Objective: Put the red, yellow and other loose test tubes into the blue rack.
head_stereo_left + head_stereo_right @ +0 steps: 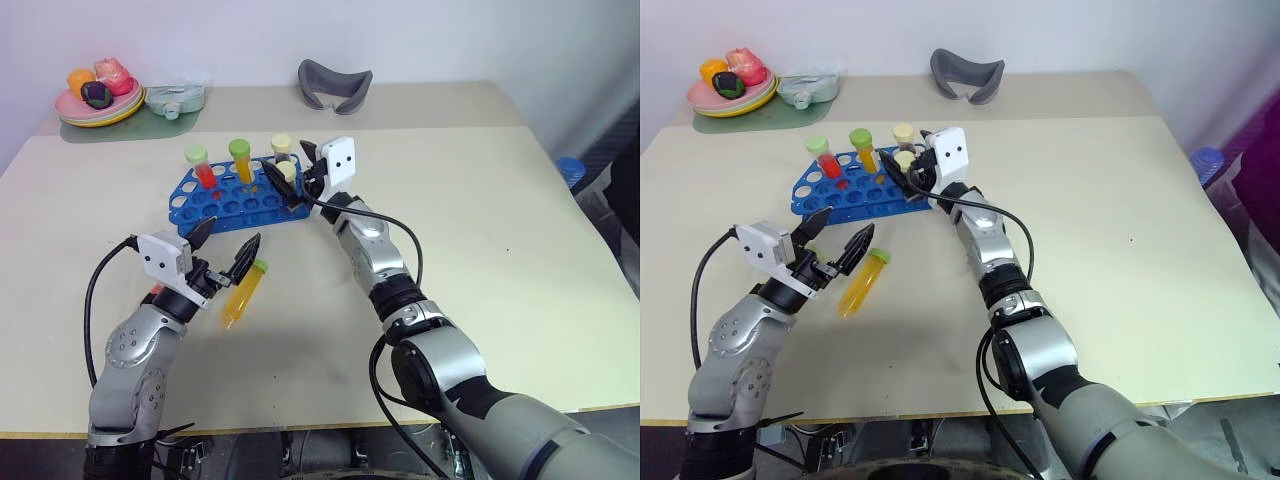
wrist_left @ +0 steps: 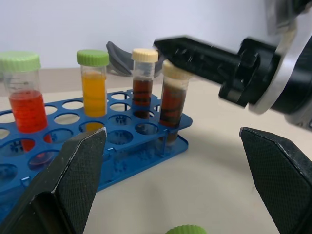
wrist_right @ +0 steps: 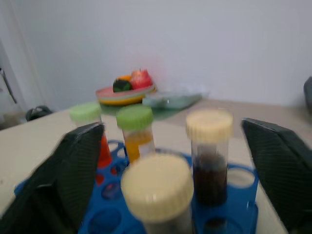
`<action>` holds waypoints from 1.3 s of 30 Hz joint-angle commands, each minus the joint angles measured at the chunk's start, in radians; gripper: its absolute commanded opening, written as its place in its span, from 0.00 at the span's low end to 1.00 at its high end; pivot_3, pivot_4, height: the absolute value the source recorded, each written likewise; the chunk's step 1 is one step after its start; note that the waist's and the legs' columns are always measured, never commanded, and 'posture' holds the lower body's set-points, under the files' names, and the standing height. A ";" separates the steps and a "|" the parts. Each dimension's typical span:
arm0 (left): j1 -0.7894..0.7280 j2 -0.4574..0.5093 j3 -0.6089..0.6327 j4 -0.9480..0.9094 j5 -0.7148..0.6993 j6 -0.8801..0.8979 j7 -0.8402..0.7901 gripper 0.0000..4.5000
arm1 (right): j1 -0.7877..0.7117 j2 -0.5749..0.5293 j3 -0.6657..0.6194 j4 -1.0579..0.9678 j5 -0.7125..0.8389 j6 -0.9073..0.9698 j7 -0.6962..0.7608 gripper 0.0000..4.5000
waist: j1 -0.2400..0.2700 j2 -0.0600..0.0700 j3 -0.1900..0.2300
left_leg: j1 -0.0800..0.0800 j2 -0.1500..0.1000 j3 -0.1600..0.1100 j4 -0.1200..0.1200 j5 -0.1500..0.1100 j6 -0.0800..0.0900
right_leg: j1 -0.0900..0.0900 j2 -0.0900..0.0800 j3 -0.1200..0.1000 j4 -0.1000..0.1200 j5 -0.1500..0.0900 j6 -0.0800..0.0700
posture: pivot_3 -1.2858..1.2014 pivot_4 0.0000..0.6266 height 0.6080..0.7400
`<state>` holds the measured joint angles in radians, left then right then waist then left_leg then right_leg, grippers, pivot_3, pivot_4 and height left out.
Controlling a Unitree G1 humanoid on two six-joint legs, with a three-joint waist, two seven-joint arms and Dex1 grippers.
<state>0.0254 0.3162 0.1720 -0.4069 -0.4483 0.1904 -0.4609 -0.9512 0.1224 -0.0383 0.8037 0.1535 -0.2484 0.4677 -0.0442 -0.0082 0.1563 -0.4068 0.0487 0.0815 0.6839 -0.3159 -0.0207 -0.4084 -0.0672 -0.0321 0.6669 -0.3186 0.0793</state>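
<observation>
Four capped tubes are standing upright in the blue rack (image 1: pixel 235 197) on the desk (image 1: pixel 500 220), the right end effector (image 1: pixel 290 183) is gaping around the nearest brown tube (image 2: pixel 173 105), and the left end effector (image 1: pixel 226 243) is hovering spread over a yellow tube (image 1: pixel 244 294) lying loose.

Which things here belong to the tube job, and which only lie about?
Job: blue rack; red tube, yellow tube and two brown tubes standing in it; loose yellow tube on the table.
Lying about: plate of toy food, grey curved piece.
</observation>
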 commanded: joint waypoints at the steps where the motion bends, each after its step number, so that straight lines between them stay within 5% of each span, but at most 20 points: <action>1: 0.002 0.004 0.007 -0.030 -0.001 -0.021 -0.003 1.00 | 0.009 -0.036 -0.015 -0.190 0.052 0.046 0.022 1.00 | 0.002 0.000 0.000 | 0.000 0.000 0.000 0.000 0.000 0.000 | 0.000 0.000 0.000 0.000 0.000 0.000 | 0.52 0.24 0.96; 4: 0.009 0.022 0.019 -0.060 -0.004 -0.001 0.005 1.00 | 0.074 -0.108 -0.016 -0.387 0.097 0.151 0.062 1.00 | 0.004 0.000 0.000 | 0.000 0.000 0.000 0.000 0.000 0.000 | 0.000 0.000 0.000 0.000 0.000 0.000 | 0.52 0.24 0.96; 11: 0.015 0.128 0.044 -0.132 -0.034 0.144 0.017 1.00 | 0.344 -0.513 0.004 -0.895 0.264 0.610 0.310 1.00 | 0.023 0.000 0.000 | 0.001 -0.001 -0.001 0.000 0.000 0.001 | 0.001 -0.002 0.000 0.000 0.000 0.000 | 0.52 0.24 0.96; 16: -0.034 0.215 -0.004 -0.166 -0.013 0.291 0.015 1.00 | 0.534 -0.721 -0.001 -1.088 0.338 0.737 0.439 1.00 | 0.028 0.000 0.000 | 0.001 0.000 -0.001 0.000 -0.002 0.003 | 0.002 0.000 0.001 0.000 0.000 0.000 | 0.52 0.24 0.96; 23: -0.279 0.286 -0.085 -0.233 -0.023 0.697 0.144 1.00 | 0.602 -0.796 -0.016 -1.139 0.353 0.768 0.462 1.00 | 0.034 -0.001 0.000 | 0.004 0.000 -0.002 0.001 -0.003 0.006 | 0.006 0.001 0.001 0.000 0.000 0.000 | 0.52 0.24 0.96; 30: -0.543 0.213 -0.170 -0.266 -0.058 1.362 0.281 1.00 | 0.580 -0.788 0.010 -1.102 0.336 0.747 0.471 1.00 | 0.034 -0.003 0.002 | 0.004 0.000 -0.003 0.002 0.000 0.001 | 0.005 0.004 0.002 0.000 0.000 0.000 | 0.52 0.24 0.96; 39: -0.776 0.449 -0.427 -0.069 -0.435 1.424 0.416 1.00 | 0.582 -0.788 0.034 -1.085 0.326 0.734 0.498 1.00 | 0.034 -0.004 0.003 | 0.004 0.000 -0.004 0.001 0.001 -0.001 | 0.005 0.003 0.003 0.000 0.000 0.000 | 0.52 0.24 0.96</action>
<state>-0.7342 0.7603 -0.2473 -0.4980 -0.7970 1.6063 -0.0883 -0.3604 -0.6591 0.0020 -0.2687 0.4769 0.5090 0.9570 -0.0107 -0.0127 0.1589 -0.4028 0.0485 0.0778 0.6855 -0.3152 -0.0216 -0.4030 -0.0647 -0.0295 0.6670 -0.3186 0.0788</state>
